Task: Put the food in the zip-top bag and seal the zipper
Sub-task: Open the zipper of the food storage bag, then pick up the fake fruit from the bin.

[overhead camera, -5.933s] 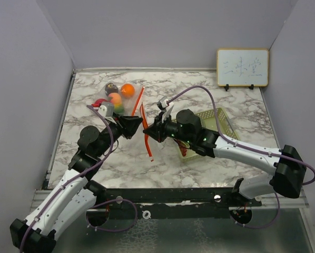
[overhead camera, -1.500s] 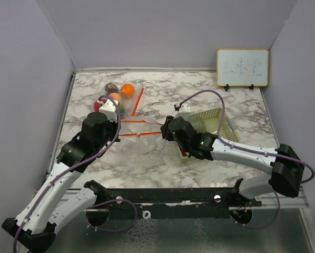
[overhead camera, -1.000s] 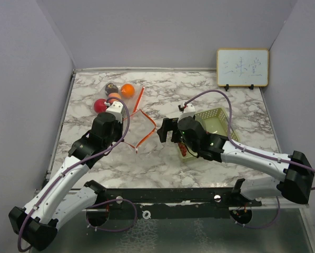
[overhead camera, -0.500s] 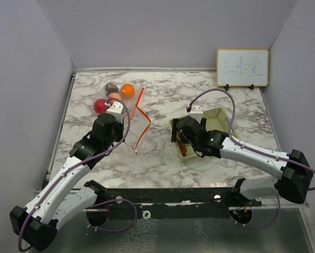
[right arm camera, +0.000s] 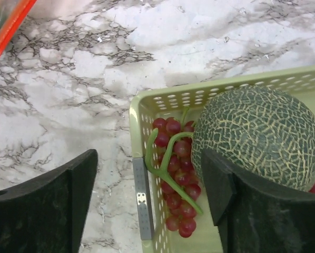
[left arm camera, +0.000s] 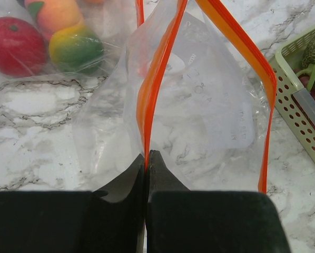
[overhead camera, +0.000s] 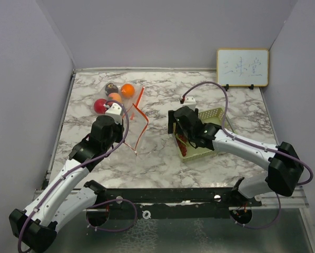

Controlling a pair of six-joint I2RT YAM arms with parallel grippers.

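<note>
Left wrist view: the left gripper (left arm camera: 147,155) is clamped on one orange zipper strip (left arm camera: 156,79) of the zip-top bag (left arm camera: 215,116), holding the mouth agape. Seen from above, the zipper runs near-to-far and the mouth faces right. The red apple (overhead camera: 99,105) and orange (overhead camera: 127,90) lie in a separate clear bag at the far left. The right gripper (right arm camera: 148,158) hangs spread over the basket (right arm camera: 220,87), grasping nothing. The grape bunch (right arm camera: 176,179) lies lengthwise along the basket wall beside the melon (right arm camera: 252,134).

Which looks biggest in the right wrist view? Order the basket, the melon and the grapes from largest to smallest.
1. The basket, though the frame cuts it off.
2. The melon.
3. The grapes.
</note>
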